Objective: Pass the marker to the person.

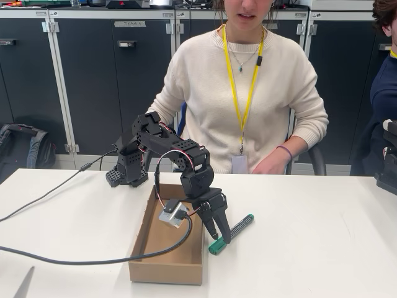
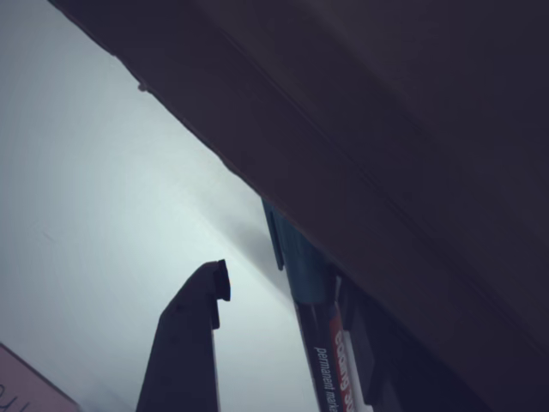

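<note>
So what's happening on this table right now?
A small black robot arm is reaching down with its gripper open around the marker, which lies flat on the white table just right of the cardboard tray in the fixed view. In the wrist view one finger stands clear of the marker, so it is not gripped yet. The person in the cream sweater sits behind the table with a hand resting at its far edge, waiting.
</note>
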`<state>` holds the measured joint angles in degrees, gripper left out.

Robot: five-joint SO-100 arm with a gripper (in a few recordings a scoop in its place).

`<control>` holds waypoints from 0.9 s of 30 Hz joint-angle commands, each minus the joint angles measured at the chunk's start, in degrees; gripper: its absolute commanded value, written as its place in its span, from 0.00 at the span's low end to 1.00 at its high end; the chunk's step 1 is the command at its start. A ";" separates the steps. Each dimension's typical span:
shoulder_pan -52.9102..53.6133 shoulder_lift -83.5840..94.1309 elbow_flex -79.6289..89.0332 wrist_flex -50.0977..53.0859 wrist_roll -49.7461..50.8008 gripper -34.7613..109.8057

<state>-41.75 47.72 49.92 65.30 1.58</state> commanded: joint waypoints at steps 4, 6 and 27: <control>2.11 -1.23 0.53 -0.09 0.79 0.40; 2.02 -1.85 -0.53 0.70 0.53 0.40; 8.09 -5.01 -5.89 3.34 -5.10 0.38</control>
<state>-39.38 42.98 44.21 69.26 -1.14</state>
